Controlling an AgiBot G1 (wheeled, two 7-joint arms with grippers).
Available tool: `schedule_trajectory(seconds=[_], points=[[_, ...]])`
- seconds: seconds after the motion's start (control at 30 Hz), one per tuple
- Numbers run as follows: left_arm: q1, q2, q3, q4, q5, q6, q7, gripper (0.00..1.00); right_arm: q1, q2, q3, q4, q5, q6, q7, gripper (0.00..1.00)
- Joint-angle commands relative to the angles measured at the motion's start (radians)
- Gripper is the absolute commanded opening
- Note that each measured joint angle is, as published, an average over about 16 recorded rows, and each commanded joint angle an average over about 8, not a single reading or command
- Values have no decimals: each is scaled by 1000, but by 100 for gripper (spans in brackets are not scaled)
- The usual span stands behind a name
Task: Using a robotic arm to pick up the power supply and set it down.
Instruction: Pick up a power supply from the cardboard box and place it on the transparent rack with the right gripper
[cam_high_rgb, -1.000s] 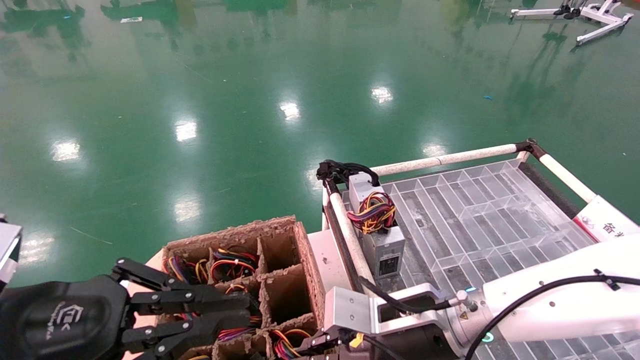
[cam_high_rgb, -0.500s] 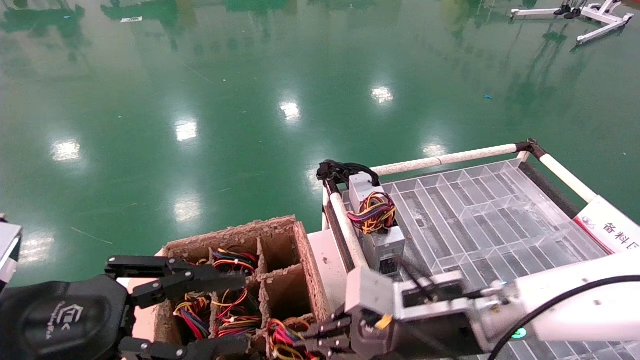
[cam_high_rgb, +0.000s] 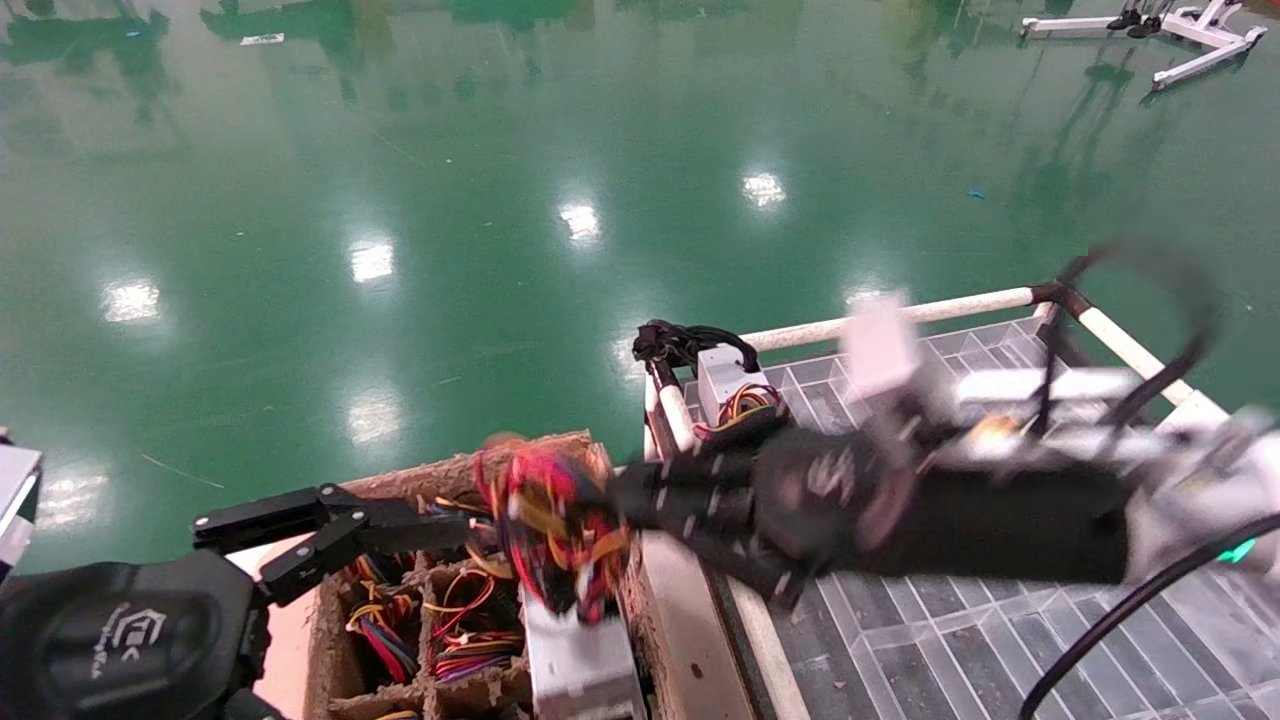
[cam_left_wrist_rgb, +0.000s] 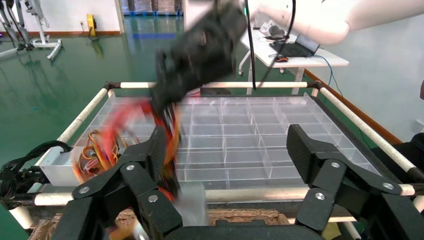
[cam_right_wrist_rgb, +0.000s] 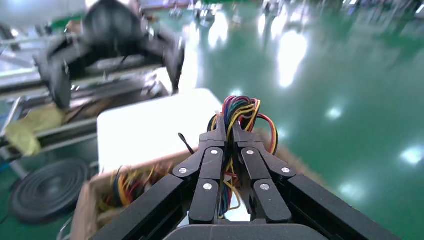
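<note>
The power supply (cam_high_rgb: 577, 662), a grey metal box, hangs by its tangle of red, orange and yellow wires (cam_high_rgb: 550, 525) above the cardboard box (cam_high_rgb: 470, 465). My right gripper (cam_right_wrist_rgb: 227, 125) is shut on that wire tangle (cam_right_wrist_rgb: 243, 107) and reaches in from the right, blurred by motion in the head view. In the left wrist view the power supply (cam_left_wrist_rgb: 192, 202) dangles blurred just in front of my left gripper (cam_left_wrist_rgb: 227, 145), which is open and holds nothing. The left gripper stands low at the left of the cardboard box, and one of its fingers (cam_high_rgb: 330, 520) lies over the box's rim.
Several wire bundles (cam_high_rgb: 450, 625) lie among the cardboard dividers. A clear divided tray (cam_high_rgb: 960, 400) with white rails (cam_high_rgb: 900, 317) stands to the right. Another grey box with a neat wire coil (cam_high_rgb: 728, 385) sits at the tray's far-left corner. Green floor lies beyond.
My right gripper has risen fast from the bottom edge, pulling the power supply up out of the cardboard box by its wires. The left gripper has opened wider.
</note>
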Motion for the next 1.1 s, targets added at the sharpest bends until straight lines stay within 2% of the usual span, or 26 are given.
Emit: schedule_trajectory(seconds=[0.03, 0.27, 0.63, 0.87, 1.1], points=[[0, 0, 0, 0, 0, 0, 0, 100, 16, 8, 22, -8, 38, -11, 5, 0], [0, 0, 0, 0, 0, 0, 0, 100, 108, 49, 58, -48, 63, -23, 21, 0], [0, 0, 1, 0, 0, 0, 0, 100, 224, 115, 35, -198, 0, -82, -17, 0], [0, 0, 1, 0, -1, 0, 0, 100, 229, 158, -12, -291, -15, -96, -63, 0], [0, 0, 1, 0, -1, 0, 0, 100, 205, 150, -85, -366, -37, -97, -123, 0]])
